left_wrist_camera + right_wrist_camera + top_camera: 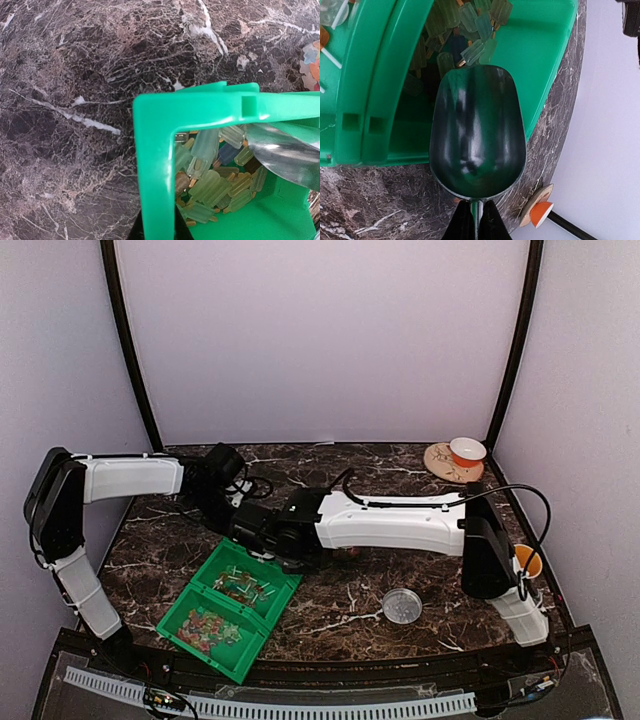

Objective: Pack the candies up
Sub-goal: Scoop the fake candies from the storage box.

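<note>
Left gripper (157, 227): your jaws sit narrow, pinching the wall of the green plastic bin (155, 150).
Right gripper (476, 220): you grip the shiny metal scoop (477, 135) by its handle.
Candies (470, 30): small pale wrapped sweets inside that bin, at the scoop's twelve o'clock.

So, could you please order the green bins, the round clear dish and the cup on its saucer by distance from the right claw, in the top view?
1. Green bins: directly at the right claw, centre-left.
2. Round clear dish: near edge, right of centre.
3. Cup on its saucer: far right corner.
</note>
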Action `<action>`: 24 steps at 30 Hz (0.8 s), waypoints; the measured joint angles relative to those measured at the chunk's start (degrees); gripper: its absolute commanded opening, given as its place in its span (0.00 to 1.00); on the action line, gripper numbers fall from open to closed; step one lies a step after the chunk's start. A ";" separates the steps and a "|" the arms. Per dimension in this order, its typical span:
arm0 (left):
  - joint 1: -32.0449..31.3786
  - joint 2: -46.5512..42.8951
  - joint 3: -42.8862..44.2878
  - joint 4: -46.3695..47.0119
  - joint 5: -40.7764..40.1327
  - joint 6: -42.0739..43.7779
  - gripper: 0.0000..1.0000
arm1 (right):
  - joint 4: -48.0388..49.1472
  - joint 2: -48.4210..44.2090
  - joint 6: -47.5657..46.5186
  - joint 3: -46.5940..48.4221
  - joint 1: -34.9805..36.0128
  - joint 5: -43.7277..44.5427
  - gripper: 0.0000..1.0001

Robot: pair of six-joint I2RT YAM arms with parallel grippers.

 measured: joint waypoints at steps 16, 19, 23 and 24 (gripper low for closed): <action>-0.61 -0.20 -2.05 0.48 0.70 1.66 0.00 | 9.05 -2.89 -9.14 -4.35 -2.01 -14.29 0.00; -0.66 -0.48 -2.38 0.66 0.94 1.75 0.00 | 11.45 -4.57 -9.75 -7.04 -2.43 -19.04 0.00; -0.70 -1.22 -3.08 0.96 1.25 2.23 0.00 | 13.77 -6.34 -9.77 -9.90 -4.02 -23.50 0.00; -0.72 -1.44 -3.17 1.07 1.33 2.23 0.00 | 14.32 -6.82 -9.73 -10.64 -4.55 -24.70 0.00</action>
